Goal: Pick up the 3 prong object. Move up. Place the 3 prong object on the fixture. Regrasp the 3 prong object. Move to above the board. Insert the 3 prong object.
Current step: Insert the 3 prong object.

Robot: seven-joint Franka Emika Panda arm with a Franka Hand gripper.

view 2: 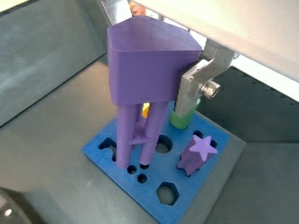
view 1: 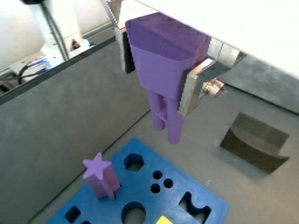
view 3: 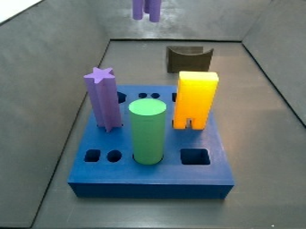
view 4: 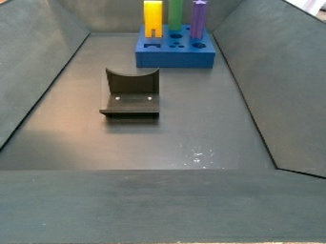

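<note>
My gripper (view 1: pixel 160 77) is shut on the 3 prong object (view 1: pixel 158 54), a light-purple block held upright with its prongs (view 1: pixel 167 115) pointing down. It hangs well above the blue board (view 1: pixel 184 203). In a wrist view the object (view 2: pixel 146 70) has its prongs over the board's holes (view 2: pixel 131 153), and one silver finger (view 2: pixel 194 86) shows at its side. In a side view only the prong tips (view 3: pixel 146 9) show at the top edge, above the far end of the board (view 3: pixel 150 177). The dark fixture (view 3: pixel 191 58) stands empty beyond the board, and it also shows in a side view (view 4: pixel 132 93).
A purple star post (view 3: pixel 103 98), a green cylinder (view 3: pixel 147 131) and a yellow block (view 3: pixel 196 98) stand in the board. Open holes (view 3: pixel 195 157) lie between them. Grey bin walls (view 4: pixel 38 86) slope up on both sides.
</note>
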